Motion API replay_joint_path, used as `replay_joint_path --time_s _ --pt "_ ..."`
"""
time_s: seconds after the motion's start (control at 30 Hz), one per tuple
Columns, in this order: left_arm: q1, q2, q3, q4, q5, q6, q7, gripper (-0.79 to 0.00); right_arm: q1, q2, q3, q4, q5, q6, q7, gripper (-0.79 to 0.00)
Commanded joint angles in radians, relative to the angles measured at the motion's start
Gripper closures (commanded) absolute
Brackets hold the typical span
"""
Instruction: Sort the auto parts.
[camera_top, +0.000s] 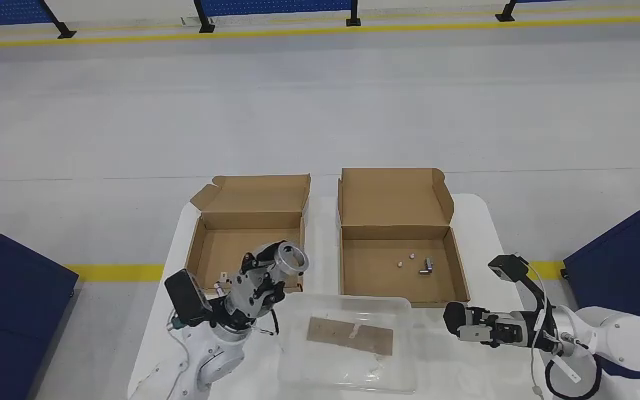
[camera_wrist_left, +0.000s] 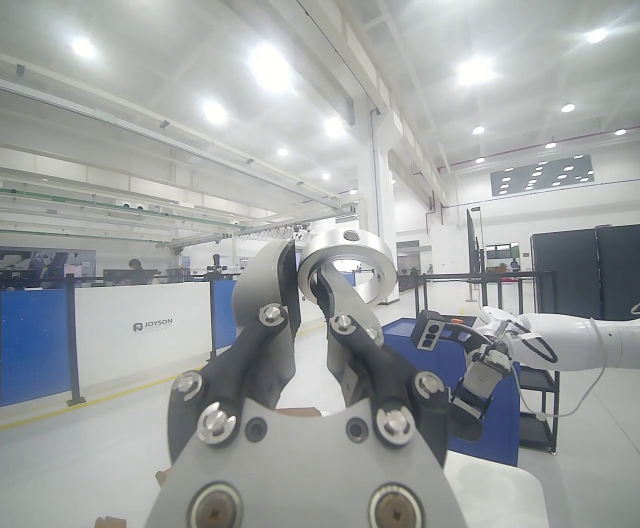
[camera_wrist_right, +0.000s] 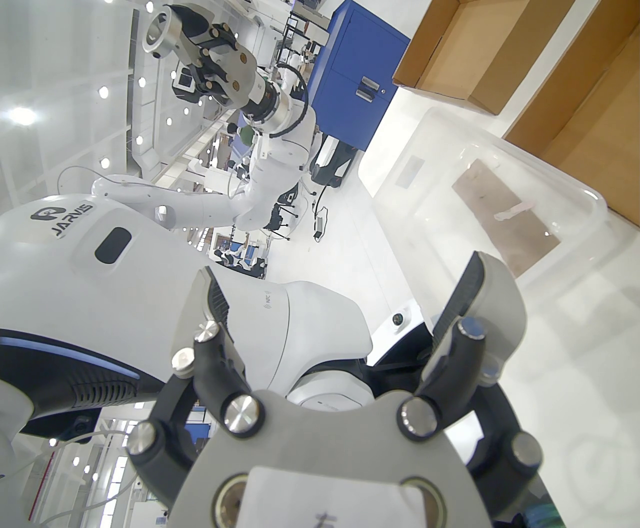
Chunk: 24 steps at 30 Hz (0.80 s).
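My left gripper is shut on a silver metal ring with a threaded side hole, one finger passing through its bore. In the top view that ring hangs in the gripper over the near right corner of the left cardboard box. The right wrist view shows the same ring held aloft, far off. My right gripper is open and holds nothing, beside the clear plastic bin. From above it sits at the bin's right side.
The right cardboard box holds a few small metal parts. A brown cardboard piece lies in the bin. Blue cabinets stand at both sides of the white table.
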Motion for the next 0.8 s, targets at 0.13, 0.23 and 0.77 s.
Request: replay_joint_path --time_s 0.13,0.23,0.77 --pt "-0.002 0.000 -0.035 -0.010 -0.022 0.067 -0.255 0.000 0.000 0.000 0.000 0.000 0.000 0.000 0.000 -0.785" --pt "0.002 0.002 -0.059 -0.021 -0.030 0.106 -0.405 0.000 0.000 0.000 0.000 0.000 0.000 0.000 0.000 -0.785" --pt "0.061 -0.001 -0.112 -0.022 -0.032 0.271 -0.647 0.000 0.000 0.000 0.000 0.000 0.000 0.000 0.000 -0.785"
